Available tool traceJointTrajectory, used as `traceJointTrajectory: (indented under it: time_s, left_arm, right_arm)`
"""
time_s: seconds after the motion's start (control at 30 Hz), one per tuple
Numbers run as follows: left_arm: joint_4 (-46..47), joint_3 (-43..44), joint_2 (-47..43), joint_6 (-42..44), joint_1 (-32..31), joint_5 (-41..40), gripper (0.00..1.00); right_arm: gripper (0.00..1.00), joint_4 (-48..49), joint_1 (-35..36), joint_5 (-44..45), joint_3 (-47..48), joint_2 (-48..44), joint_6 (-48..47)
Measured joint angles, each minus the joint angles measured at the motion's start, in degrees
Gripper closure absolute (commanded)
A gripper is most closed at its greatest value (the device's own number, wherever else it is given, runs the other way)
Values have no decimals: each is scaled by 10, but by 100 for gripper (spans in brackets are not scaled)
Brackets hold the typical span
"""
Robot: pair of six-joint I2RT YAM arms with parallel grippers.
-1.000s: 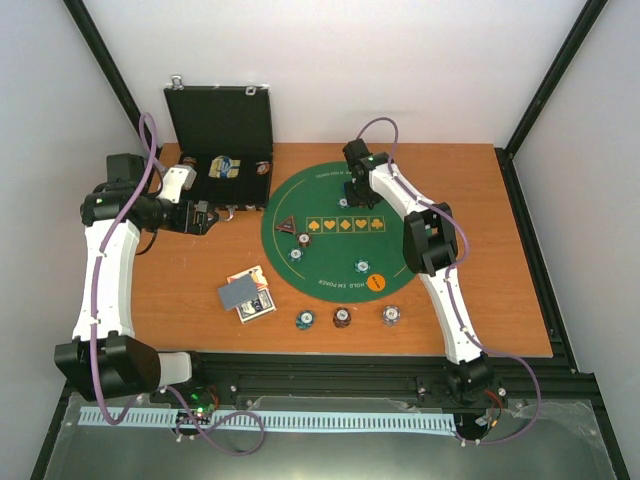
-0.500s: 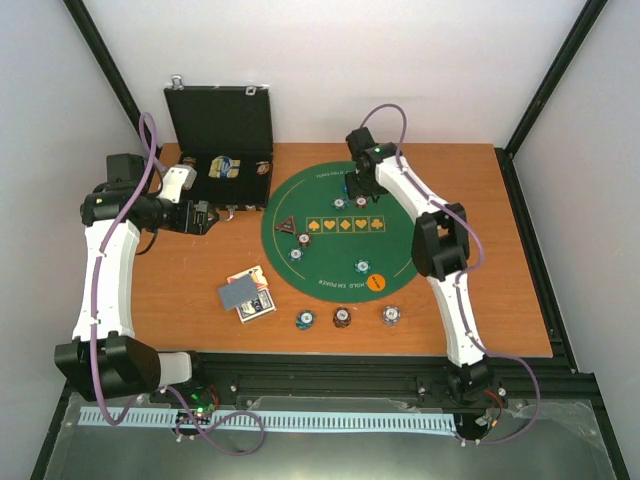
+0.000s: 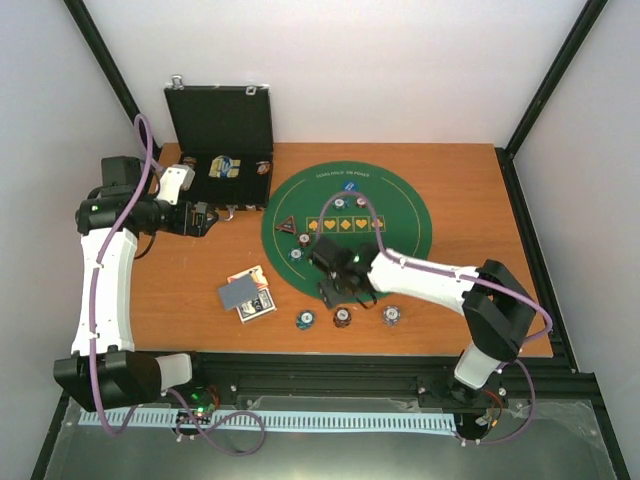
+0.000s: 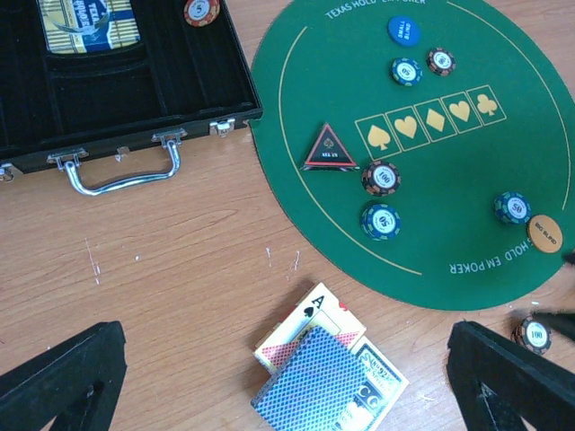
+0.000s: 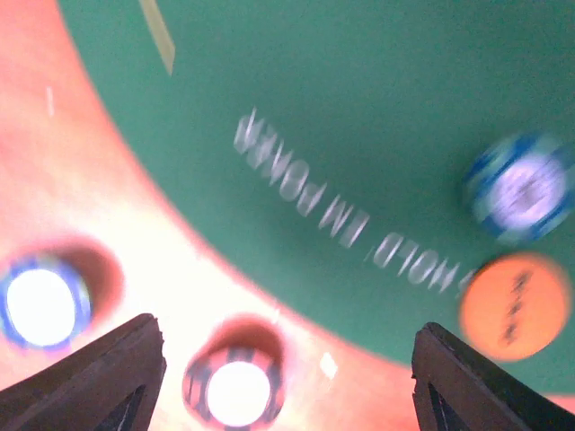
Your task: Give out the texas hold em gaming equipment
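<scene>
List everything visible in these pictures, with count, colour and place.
table: one, brown.
mat: one, green, round, centre.
case: one, black, open, far left.
card box: one, blue-yellow, inside the case.
chips in the case: two, red-striped.
playing cards: small pile, grey-blue back on top, left of the mat.
chips on the mat: five, striped, spread.
chips on the wood: three, striped, row before the mat.
blue disc: one, mat's far edge.
orange disc: one, mat's near edge.
triangular token: one, dark, red-edged, beside the spade mark.
left gripper: open, black, near the case.
right gripper: open, black, above the chip row.
</scene>
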Motion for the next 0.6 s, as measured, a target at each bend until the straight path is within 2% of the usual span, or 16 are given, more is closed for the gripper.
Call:
traceJointTrajectory:
  time_s: [0.1,0.23,0.6]
  left_arm:
    - [-1,-2,-5,0,0,0,0]
    - [-5,-3,-10,0,0,0,0]
    - [-13,-3,-13,0,0,-1,0]
  right_arm:
    - [22,5,58,-6,-87,-18,43]
    - [22,17,89,-11,-138,-37,85]
    - [25,73,92,-38,-169,-19,106]
